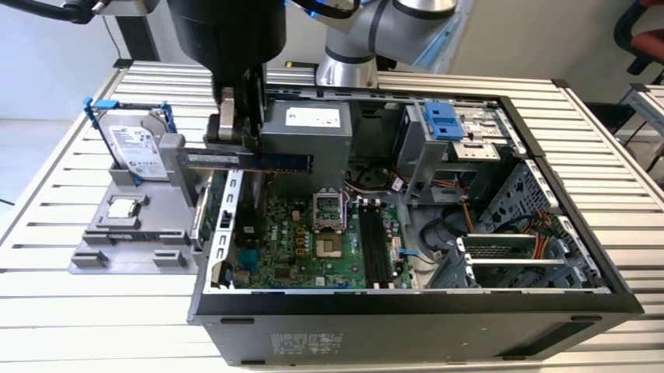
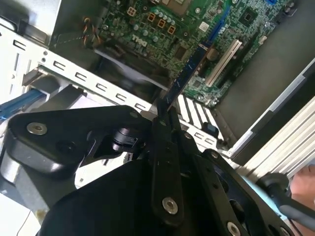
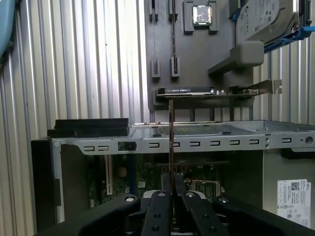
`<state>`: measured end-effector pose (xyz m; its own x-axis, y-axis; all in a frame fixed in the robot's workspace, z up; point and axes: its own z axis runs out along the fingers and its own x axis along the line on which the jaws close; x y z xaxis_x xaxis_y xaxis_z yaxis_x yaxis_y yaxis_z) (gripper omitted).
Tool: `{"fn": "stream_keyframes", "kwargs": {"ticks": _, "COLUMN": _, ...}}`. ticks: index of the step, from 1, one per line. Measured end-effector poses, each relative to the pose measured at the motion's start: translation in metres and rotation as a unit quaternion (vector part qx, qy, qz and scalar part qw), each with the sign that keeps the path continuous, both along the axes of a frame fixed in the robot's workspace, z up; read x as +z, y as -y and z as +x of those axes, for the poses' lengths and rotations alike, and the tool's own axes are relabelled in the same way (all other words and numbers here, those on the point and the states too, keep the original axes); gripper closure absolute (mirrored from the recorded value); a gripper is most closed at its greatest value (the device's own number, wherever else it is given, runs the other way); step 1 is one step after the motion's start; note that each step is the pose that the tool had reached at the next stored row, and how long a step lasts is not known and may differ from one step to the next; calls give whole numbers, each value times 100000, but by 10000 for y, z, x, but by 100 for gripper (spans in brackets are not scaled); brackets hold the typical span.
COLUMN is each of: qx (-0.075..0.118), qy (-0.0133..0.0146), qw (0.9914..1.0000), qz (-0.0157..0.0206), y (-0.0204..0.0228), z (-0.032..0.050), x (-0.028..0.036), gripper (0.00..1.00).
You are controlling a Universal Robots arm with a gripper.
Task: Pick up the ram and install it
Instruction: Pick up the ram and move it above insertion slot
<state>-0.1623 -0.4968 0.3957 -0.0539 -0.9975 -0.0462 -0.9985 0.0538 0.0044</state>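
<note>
The gripper [image 1: 239,140] hangs over the open PC case [image 1: 415,311], near the case wall on the exterior view's left. Its jaws are narrow, clamped on the ram [image 1: 280,162]. The ram is in the air, held level & lengthwise with its long edge down, pinched near its middle. One end pokes out toward the grey holder tray [image 1: 124,252]. The other end reaches across in front of the silver power supply box [image 1: 311,136].

In the first wrist view the stick shows edge-on as a thin line [image 3: 171,128] running out from between the gripper [image 3: 171,178] tips, and it crosses the case's metal rim. In the second wrist view it [image 2: 189,69] sticks out from the gripper [image 2: 163,112] over the green motherboard [image 2: 167,24], clear of it, not touching.

The ram isn't seated. The black memory slots [image 1: 374,249] lie lower down on the board, toward the exterior view's right, apart from the stick.

On the tray, the hard drive [image 1: 135,144] w/ blue rails stands upright at the far end. The small square processor chip [image 1: 123,207] lies flat in its pocket nearer the front. A dark card [image 3: 189,92] sits on the tray just beside the case wall, per the first wrist view.

Case & tray both rest on the slatted metal bench [image 1: 62,256], side by side with a narrow gap between them.
</note>
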Motion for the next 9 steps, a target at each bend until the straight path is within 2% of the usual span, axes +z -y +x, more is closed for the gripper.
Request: {"fn": "stream_keyframes", "kwargs": {"ticks": 9, "qx": -2, "qy": 3, "qw": 100000, "qz": 5, "y": 0, "z": 131, "x": -1, "gripper": 100}}
